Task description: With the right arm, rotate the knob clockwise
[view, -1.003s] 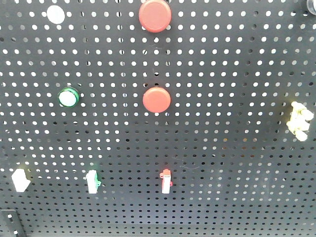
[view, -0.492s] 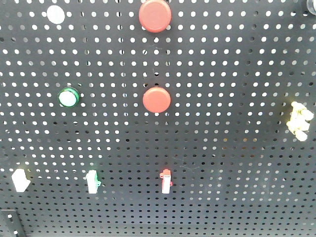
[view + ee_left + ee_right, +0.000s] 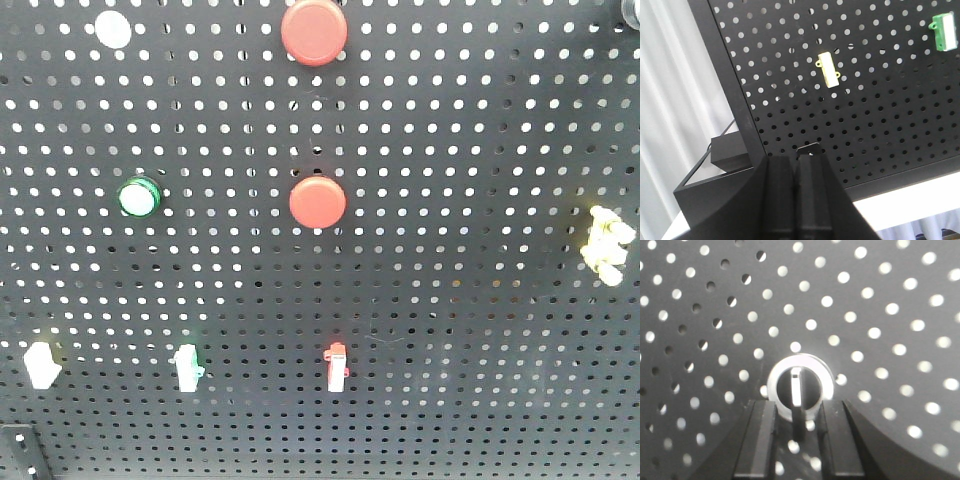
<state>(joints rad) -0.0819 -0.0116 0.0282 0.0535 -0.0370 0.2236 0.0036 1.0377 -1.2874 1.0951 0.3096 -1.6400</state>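
Right wrist-mounted view: noted round knob (image 3: 800, 387) fixed to black pegboard (image 3: 890, 315), pale ring around an upright centre bar. Found right gripper (image 3: 800, 407) with fingers apart, 1 on each side of knob's lower half, just beside ring; contact not determinable. Left wrist-mounted view: found left gripper (image 3: 795, 170) with fingers pressed together, holding nothing, low in frame below yellow switch (image 3: 828, 70). Front-facing view: recorded 2 red buttons (image 3: 318, 202), 1 directly above the other.
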